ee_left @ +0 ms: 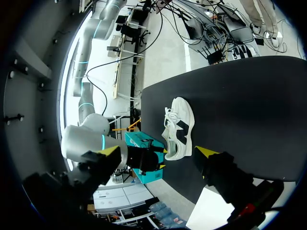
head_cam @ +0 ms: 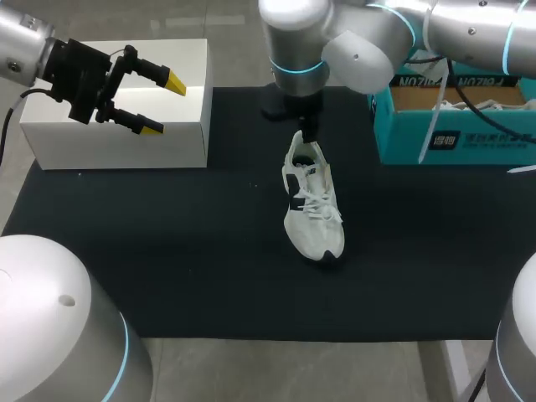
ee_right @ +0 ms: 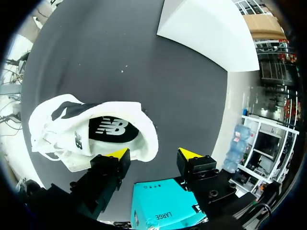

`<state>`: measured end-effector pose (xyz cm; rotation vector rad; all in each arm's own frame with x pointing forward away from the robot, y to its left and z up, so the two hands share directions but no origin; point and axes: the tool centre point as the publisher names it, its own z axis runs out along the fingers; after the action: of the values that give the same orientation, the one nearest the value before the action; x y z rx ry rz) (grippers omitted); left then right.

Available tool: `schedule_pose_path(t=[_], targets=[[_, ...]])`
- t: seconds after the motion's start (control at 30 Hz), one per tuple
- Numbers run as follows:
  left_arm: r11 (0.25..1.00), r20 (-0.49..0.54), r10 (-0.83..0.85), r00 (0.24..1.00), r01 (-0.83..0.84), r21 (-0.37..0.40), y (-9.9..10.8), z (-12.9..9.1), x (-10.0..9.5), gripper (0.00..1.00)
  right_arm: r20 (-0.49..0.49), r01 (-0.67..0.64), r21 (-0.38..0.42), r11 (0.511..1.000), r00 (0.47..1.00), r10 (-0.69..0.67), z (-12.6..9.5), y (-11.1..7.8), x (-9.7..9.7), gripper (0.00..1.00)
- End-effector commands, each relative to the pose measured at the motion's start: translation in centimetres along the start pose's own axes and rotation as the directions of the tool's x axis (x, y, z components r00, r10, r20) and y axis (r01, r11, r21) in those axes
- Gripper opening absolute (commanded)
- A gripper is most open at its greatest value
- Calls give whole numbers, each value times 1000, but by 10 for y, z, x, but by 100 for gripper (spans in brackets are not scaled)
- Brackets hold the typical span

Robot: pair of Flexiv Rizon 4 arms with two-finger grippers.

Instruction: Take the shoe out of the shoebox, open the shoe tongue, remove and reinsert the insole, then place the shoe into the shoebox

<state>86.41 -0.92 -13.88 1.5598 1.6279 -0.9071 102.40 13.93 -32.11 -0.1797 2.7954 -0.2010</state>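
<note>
Centrally, the shoe (head_cam: pixel 311 219) lay on the black mat (head_cam: pixel 167 251); the right gripper (ee_right: pixel 154 154) hung spread at its far heel, the left gripper (head_cam: pixel 163 105) spread above the white box (head_cam: pixel 84 138).

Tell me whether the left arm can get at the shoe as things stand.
Probably yes. The left gripper hangs open over the white box, and only bare black mat lies between it and the shoe. The right gripper sits open at its heel, so its toe end looks free.

Shoebox (head_cam: pixel 486 149) partly under right arm (head_cam: pixel 377 50); edge-cropped
</note>
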Motion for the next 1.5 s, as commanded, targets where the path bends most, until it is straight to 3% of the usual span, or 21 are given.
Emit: schedule_pose_path(t=[0.03, 0.43, 0.7, 0.77, 0.8, 0.83, 0.87, 1.07, 1.27, 1.5], targets=[[1000, -5, 0, 1000, 0, 2, 1, 0, -1, 100, -21, 7, -21, 1000, 1000, -8, 19, 2, -9, 66], [1000, -5, 0, 1000, 0, 2, 1, 0, -1, 100, -134, -8, -54, 998, 991, 1, 65, 8, 1, 58], [1000, -5, 0, 1000, 0, 2, 1, 0, -1, 100, -169, -22, -54, 998, 985, 12, 73, 8, 6, 47], [1000, -5, 0, 1000, 0, 2, 1, 0, -1, 100, -184, -27, -52, 998, 983, 17, 73, 9, 8, 38], [1000, -5, 0, 1000, 0, 2, 1, 0, -1, 100, -192, -30, -45, 999, 981, 21, 73, 9, 9, 26], [1000, -5, 0, 1000, 0, 2, 1, 0, -1, 100, -191, -31, -45, 999, 981, 22, 71, 10, 10, 0], [1000, -5, 0, 1000, 0, 2, 1, 0, -1, 100, -205, -34, -26, 999, 978, 28, 70, 10, 11, 0], [1000, -5, 0, 1000, 0, 2, 1, 0, -1, 100, -236, -116, -26, 993, 966, 106, 43, 4, 15, 0], [1000, -5, 0, 1000, 0, 2, 1, 0, -1, 100, -291, -191, 4, 982, 939, 184, -13, -6, 11, 0], [1000, -5, 0, 1000, 0, 2, 1, 0, -1, 100, -229, -209, -15, 978, 953, 200, -70, -3, 1, 0]])
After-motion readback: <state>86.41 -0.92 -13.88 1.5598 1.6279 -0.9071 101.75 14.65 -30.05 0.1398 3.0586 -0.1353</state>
